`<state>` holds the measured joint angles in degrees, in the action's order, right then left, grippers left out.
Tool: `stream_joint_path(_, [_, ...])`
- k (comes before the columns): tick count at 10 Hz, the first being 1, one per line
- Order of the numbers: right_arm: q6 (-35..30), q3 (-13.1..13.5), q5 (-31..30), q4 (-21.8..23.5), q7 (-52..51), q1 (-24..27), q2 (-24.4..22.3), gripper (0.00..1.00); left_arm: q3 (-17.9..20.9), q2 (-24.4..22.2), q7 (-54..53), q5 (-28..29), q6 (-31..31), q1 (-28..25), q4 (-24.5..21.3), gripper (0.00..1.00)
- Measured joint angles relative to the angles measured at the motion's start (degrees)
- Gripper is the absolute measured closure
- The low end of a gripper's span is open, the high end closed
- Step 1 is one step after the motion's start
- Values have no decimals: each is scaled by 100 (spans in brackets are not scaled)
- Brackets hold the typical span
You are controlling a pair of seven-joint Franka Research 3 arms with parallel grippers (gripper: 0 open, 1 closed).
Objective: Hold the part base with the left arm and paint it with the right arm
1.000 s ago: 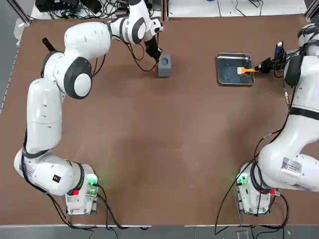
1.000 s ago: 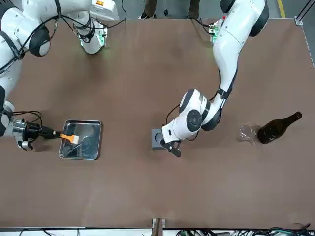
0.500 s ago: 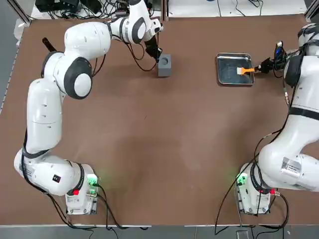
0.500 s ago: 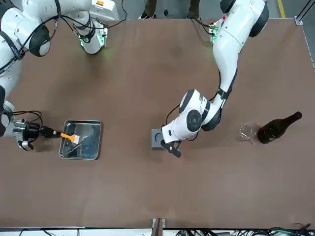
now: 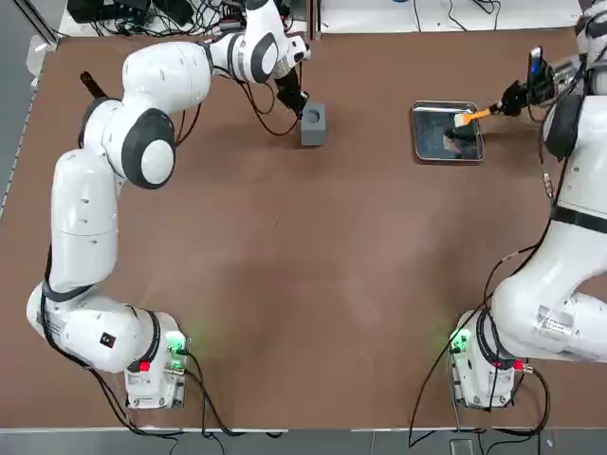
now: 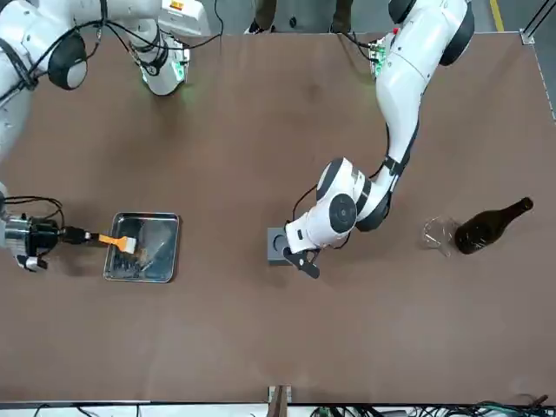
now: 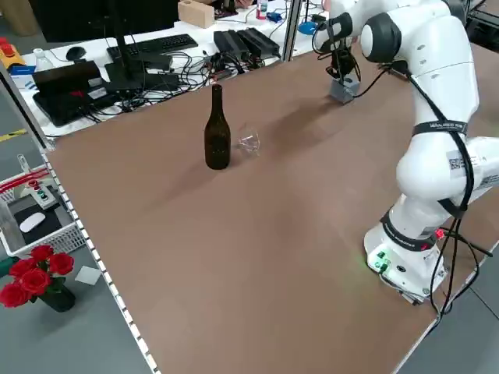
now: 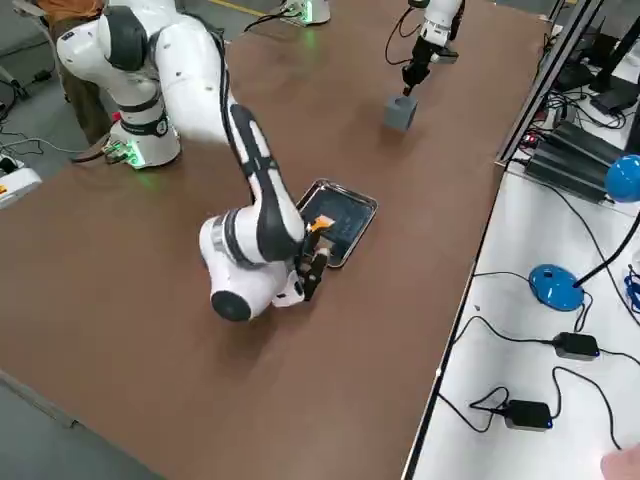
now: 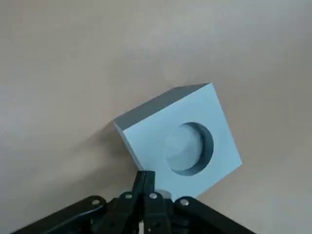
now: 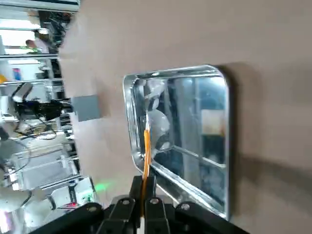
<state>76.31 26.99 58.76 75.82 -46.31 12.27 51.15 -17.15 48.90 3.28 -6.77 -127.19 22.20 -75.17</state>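
Now clenches the left hand (image 9: 145, 173) at the block (image 9: 161, 146), near the desk's (image 5: 285, 237) far edge; cannot tell whether gripping it. Grasps the brush (image 10: 147, 146) in the right hand (image 10: 143, 178), over the tray (image 10: 187, 126) toward the far right corner.

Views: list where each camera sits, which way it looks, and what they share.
Top: overhead, robot's way; both arms.
Front: across the table, facing the robot; both arms.
Left side: raised, diagonally down; the left arm.
Right side: raised, diagonally down; the right arm, part of the left.
Left wrist: down at the grey block; own fingers.
Right wrist: at the metal tray; own fingers, other arm beyond.
Top and front share block, tray and orange-handled brush.
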Motion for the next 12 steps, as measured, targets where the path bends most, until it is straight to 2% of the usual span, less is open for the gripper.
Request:
stream_joint_path(2, [783, -20, -1111, -6, 686, -383, -541, 95, 1, 1, 0, 0, 0, 0, 1, 97])
stream_joint_path(3, [1197, -124, -1746, 5, 1074, -585, -690, 95, 1, 1, 0, 0, 0, 0, 2, 97])
stream_joint_path(5, [1676, -778, -2978, 36, 2090, -728, -898, 95, 1, 1, 0, 0, 0, 1, 4, 97])
stream_joint_path(8, [2428, -1830, -4575, 523, 3371, -766, -1447, 95, 1, 2, 0, 0, -2, 0, 6, 97])
stream_joint_path(10, [2500, -2614, -5893, 691, 4498, -782, -1635, 95, 1, 3, 0, 0, -3, 0, 8, 96])
stream_joint_path(12, [2548, -3171, -6785, 814, 5390, -817, -1649, 95, 3, 4, 0, 0, -4, -2, 9, 96])
